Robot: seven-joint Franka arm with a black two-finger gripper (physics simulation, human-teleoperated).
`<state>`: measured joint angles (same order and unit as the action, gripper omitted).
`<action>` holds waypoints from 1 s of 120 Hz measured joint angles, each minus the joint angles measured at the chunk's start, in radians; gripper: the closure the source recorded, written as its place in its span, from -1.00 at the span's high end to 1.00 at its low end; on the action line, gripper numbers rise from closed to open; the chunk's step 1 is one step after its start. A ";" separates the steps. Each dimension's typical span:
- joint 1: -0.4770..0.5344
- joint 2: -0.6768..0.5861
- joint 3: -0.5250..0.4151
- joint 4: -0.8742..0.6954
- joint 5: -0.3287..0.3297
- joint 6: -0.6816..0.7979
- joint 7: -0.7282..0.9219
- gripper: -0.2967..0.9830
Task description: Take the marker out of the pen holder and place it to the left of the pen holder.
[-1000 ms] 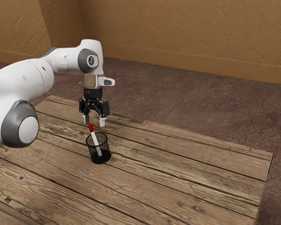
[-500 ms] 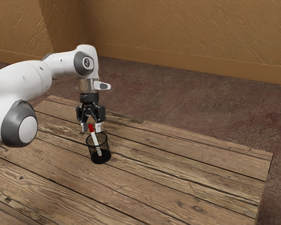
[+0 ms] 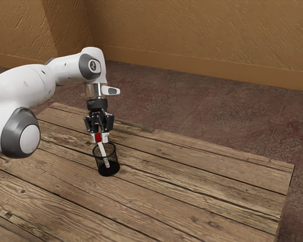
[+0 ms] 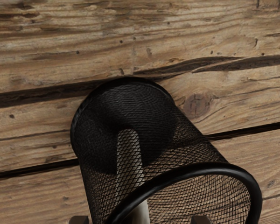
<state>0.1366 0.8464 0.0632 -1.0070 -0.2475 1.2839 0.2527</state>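
Observation:
The black gripper (image 3: pixel 100 138) points down just above the pen holder, open, its pale fingertips on either side of the marker's red cap. The white marker (image 3: pixel 104 155) leans inside the black mesh pen holder (image 3: pixel 109 170), with its cap above the rim. In the wrist view, the gripper (image 4: pixel 140 220) has its two dark tips apart at the lower edge. There the marker (image 4: pixel 129 154) is seen through the mesh of the pen holder (image 4: pixel 177 172); its cap is out of sight.
The pen holder stands upright on a wooden plank table (image 3: pixel 192 201). Bare planks surround it, and the table's far edge runs behind the gripper in the exterior view. A brown wall (image 3: pixel 202 35) rises beyond the floor.
Over the last second my hand came down to the marker's cap and shifted slightly toward the exterior view's left. The fingers have drawn closer together. Marker and pen holder have stayed put.

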 joint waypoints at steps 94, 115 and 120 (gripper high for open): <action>0.000 -0.023 0.008 0.012 0.001 -0.040 -0.008 -0.64; -0.005 -0.137 0.023 0.007 0.043 -0.079 -0.018 -0.67; -0.008 -0.176 0.023 0.003 0.057 -0.092 -0.022 -0.67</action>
<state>0.1285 0.6707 0.0861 -1.0042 -0.1909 1.1918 0.2308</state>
